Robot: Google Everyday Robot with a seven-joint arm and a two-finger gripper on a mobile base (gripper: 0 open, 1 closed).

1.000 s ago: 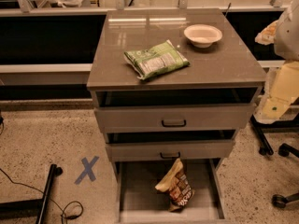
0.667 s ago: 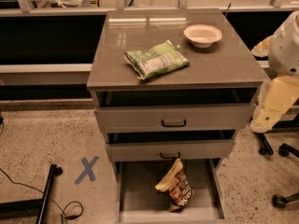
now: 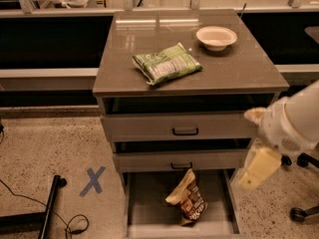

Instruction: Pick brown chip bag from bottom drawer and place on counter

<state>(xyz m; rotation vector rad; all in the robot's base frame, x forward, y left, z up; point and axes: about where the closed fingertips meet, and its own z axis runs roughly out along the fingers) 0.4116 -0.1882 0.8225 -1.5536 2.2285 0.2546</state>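
Glossy brown bag [image 3: 188, 203] sits crumpled mid-floor in the open bottom drawer [image 3: 147, 205], flat grey metal bare either side. Gripper [image 3: 259, 169] hangs outside the drawer's right wall; it is open and empty. Counter [image 3: 244, 71]: smooth slab, front-right corner bare; green bag [image 3: 167, 63] and round bowl [image 3: 216, 37] on it.

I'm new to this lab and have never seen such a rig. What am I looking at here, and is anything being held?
One camera looks down at a grey drawer cabinet from the front. The white arm at the right edge belongs to a mobile robot. Its gripper hangs beside the drawers, clear of them. On the counter lie a green snack bag and a bowl. The bottom drawer is pulled out, and the brown chip bag lies in it, held by nothing.
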